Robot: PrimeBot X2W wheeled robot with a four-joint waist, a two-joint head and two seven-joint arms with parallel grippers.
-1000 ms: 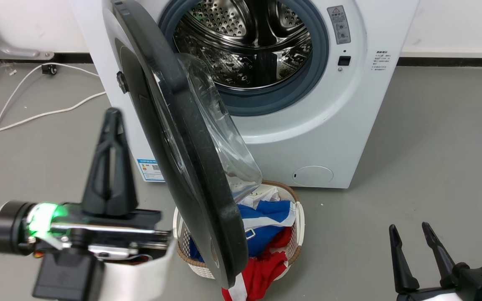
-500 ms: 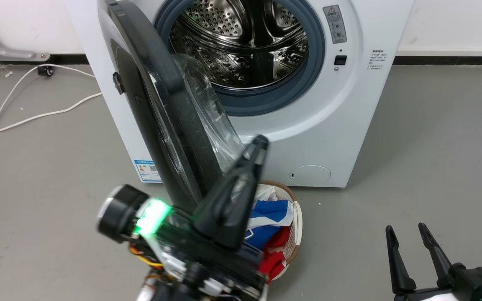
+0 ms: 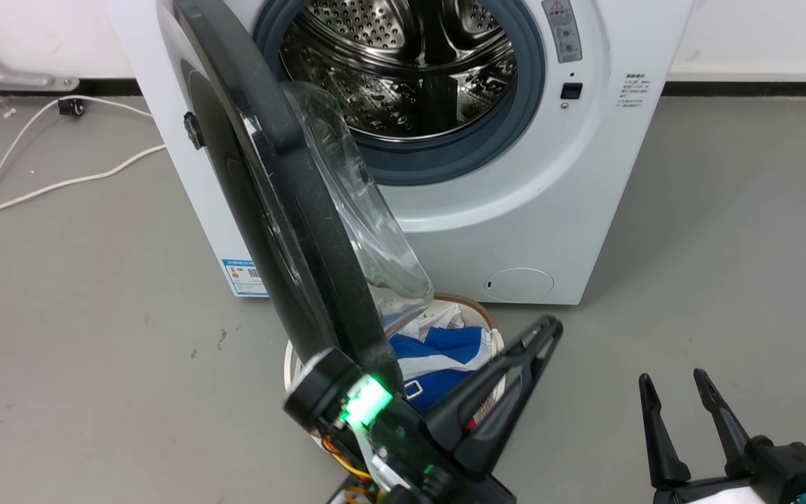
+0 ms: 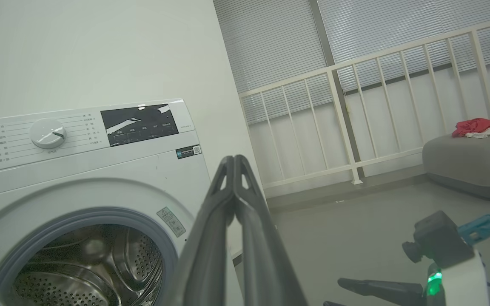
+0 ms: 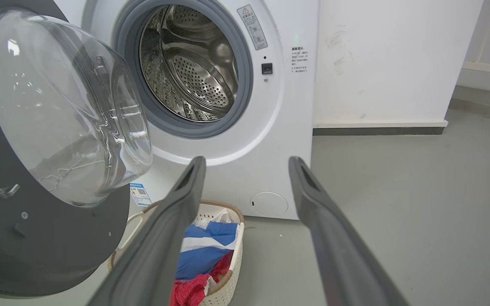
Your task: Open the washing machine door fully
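Out in front of the washing machine point(image 3: 557, 210), the washing machine door point(image 3: 291, 210) stands swung away from the drum mouth point(image 3: 410, 63). It is hinged on the machine's left side and reaches toward me almost edge-on, so its long line runs from that hinge out over the laundry basket point(image 3: 476, 311) on the floor before the machine. It is open a good way, but I judge it not yet fully back. The glass bowl point(image 5: 66, 106) faces the machine's right side, and that is the side my left gripper point(image 3: 546, 329) is on. It sits low by the door's free edge, with the door on its left and its fingers slanting toward the machine's lower right corner. Its fingers are pressed together at the tips point(image 4: 233, 159) and hold nothing. I cannot tell whether the wrist behind them touches the door's rim. My right gripper point(image 3: 672, 378) waits well apart, off the machine's right corner, fingers spread with a clear gap and empty point(image 5: 247, 161). As the left arm is much the nearer, I expect the next push to be leftward against the bowl side.
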